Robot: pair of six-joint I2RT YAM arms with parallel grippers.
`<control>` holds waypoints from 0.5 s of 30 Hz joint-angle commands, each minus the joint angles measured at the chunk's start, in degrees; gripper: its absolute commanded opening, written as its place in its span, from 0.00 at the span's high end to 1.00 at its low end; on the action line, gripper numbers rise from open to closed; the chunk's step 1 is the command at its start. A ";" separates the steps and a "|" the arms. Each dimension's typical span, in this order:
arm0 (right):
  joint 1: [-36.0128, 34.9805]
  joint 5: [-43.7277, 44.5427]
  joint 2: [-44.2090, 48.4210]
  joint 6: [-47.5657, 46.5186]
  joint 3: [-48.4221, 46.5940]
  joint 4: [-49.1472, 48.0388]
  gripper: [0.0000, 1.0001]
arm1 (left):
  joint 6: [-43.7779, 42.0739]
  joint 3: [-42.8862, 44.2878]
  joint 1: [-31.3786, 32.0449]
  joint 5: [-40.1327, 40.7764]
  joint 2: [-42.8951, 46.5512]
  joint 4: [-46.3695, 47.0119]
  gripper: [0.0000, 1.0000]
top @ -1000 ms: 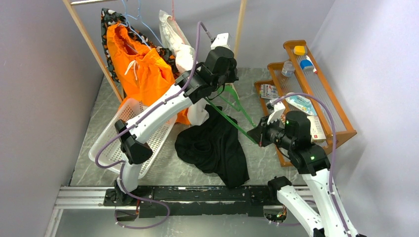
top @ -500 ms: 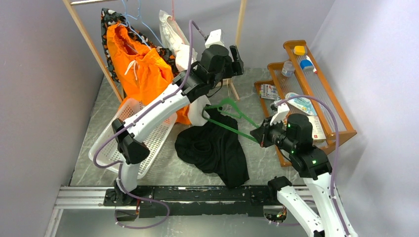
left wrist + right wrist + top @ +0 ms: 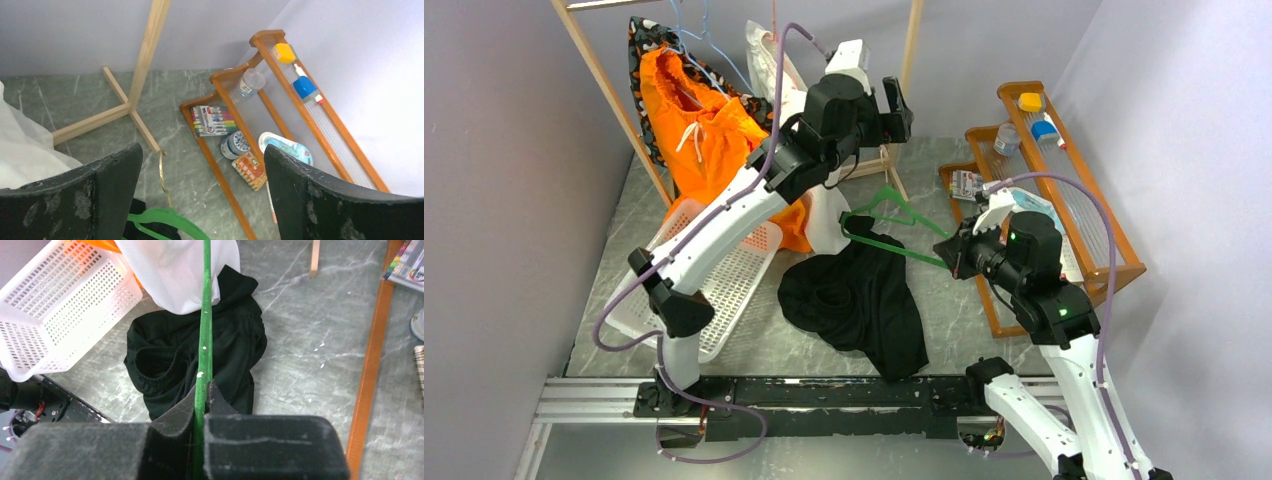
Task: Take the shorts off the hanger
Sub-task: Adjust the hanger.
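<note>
Shorts (image 3: 709,140) hang from wooden rack (image 3: 614,100) at far left; bright orange, thin fabric, gathered waist up top w/ white drawstring dangling down the front; lower edge near white basket (image 3: 724,290); left gripper (image 3: 892,112) raised by rack's right post, fingers spread wide, nothing btwn them, apart from shorts; right gripper (image 3: 202,395) clamped tight on green hanger (image 3: 205,315) above black garment (image 3: 864,300) on table.

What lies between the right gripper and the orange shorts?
Top view: the green hanger the right gripper grips, then the white garment and left arm, then the shorts.
</note>
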State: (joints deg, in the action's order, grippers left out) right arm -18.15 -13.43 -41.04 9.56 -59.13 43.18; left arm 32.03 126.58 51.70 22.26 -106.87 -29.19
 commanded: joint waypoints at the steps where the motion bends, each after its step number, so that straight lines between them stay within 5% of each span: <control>1: -0.33 -0.73 -0.65 -3.72 -2.53 -1.21 1.00 | -5.81 7.78 -2.81 -5.11 -6.32 -9.57 0.05; 15: -0.30 1.94 0.56 -7.89 -2.99 0.51 1.00 | -5.88 9.58 -7.24 -14.30 -12.92 -20.07 0.19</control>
State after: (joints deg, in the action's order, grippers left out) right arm -18.24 -12.40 -41.06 3.01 -60.80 44.91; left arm 26.94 135.35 44.38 10.52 -120.36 -45.52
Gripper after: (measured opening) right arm 0.020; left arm 0.842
